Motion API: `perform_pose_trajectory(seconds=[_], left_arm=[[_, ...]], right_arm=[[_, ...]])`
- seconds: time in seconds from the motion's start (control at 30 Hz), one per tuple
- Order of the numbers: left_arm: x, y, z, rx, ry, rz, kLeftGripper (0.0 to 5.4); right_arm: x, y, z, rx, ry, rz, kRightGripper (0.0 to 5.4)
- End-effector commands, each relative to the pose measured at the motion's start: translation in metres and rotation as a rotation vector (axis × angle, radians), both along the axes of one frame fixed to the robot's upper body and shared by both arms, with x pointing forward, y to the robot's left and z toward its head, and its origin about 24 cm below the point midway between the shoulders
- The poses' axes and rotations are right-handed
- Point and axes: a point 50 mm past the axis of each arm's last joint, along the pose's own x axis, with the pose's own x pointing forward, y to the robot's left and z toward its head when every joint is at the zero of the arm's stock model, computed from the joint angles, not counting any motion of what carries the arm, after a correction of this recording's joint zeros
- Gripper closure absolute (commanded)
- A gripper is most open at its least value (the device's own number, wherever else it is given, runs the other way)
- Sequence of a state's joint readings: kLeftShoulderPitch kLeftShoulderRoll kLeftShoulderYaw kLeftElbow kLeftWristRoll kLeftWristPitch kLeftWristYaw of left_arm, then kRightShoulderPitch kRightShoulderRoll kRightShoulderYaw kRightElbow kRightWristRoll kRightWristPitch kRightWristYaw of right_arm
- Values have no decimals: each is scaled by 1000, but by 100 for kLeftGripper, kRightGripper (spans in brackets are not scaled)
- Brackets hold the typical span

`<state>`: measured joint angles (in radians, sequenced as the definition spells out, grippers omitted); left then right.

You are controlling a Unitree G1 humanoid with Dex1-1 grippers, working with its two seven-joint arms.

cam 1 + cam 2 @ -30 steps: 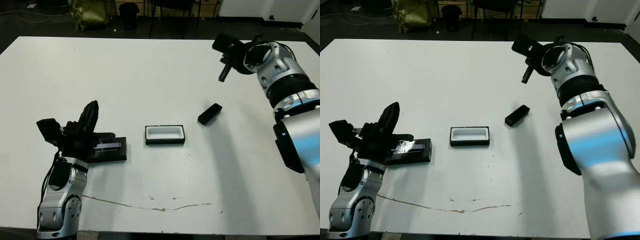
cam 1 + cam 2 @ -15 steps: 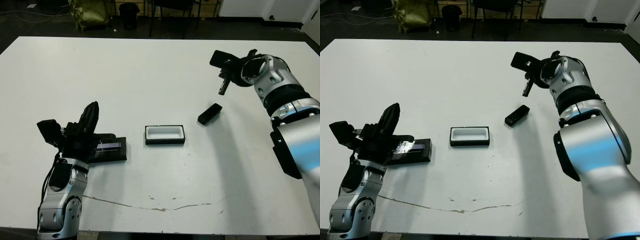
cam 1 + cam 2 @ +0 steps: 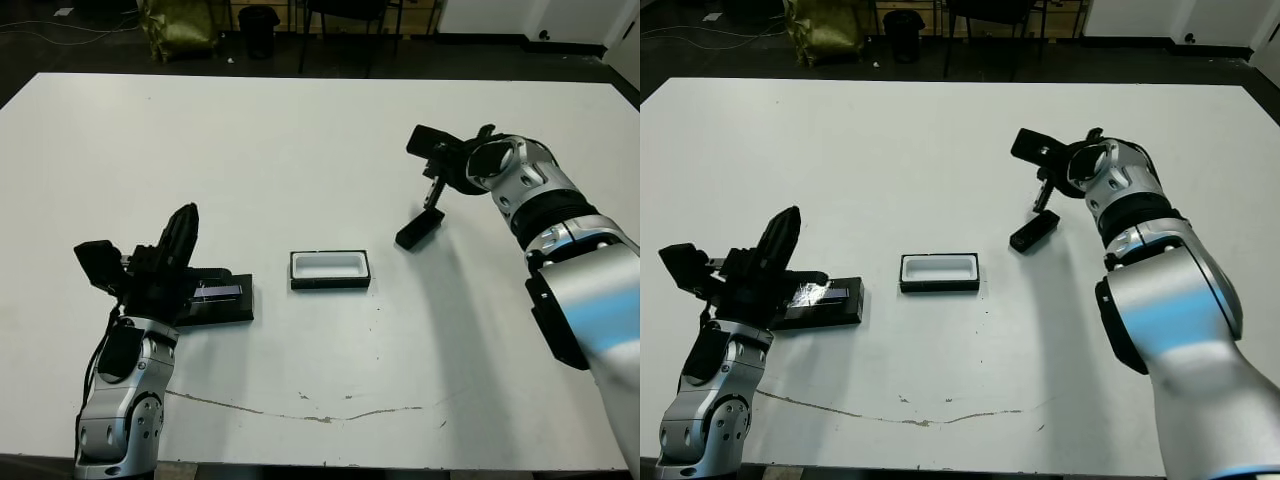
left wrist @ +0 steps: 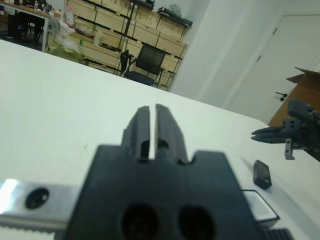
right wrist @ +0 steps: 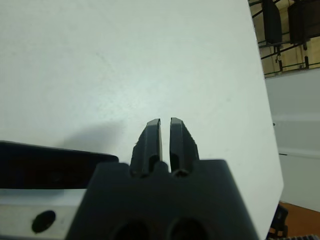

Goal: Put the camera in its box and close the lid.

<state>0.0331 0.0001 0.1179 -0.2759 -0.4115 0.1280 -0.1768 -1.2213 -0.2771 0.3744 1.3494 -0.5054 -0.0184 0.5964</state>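
One camera (image 3: 420, 228), one box (image 3: 330, 270) and one lid (image 3: 218, 298) lie on the white table (image 3: 300, 140) — box at the middle, camera to its right, lid to its left, partly hidden behind my left gripper (image 3: 182, 228). My right gripper (image 3: 434, 196) points forward at a slant over bare table beyond the camera, fingers nearly together on nothing. My left gripper angles up over the lid — likewise pressed narrow and empty.

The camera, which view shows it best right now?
The left eye view: the camera lies whole on the table, right of the box. The right eye view shows the same. The left wrist view shows it small; the right wrist view shows only one end, beside the right gripper.
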Motion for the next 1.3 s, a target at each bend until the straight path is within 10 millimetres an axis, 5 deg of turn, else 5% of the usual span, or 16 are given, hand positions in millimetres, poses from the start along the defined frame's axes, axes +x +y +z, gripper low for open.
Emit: perform_pose_trajectory(seconds=[0.03, 1.3], left_arm=[[-1, 1, -6, 3, 28, 7, 539], [-2, -1, -10, 9, 23, 14, 539]], right_arm=[[-4, 0, -13, -40, 36, 10, 540], [-14, 0, -39, -118, 147, 48, 540]])
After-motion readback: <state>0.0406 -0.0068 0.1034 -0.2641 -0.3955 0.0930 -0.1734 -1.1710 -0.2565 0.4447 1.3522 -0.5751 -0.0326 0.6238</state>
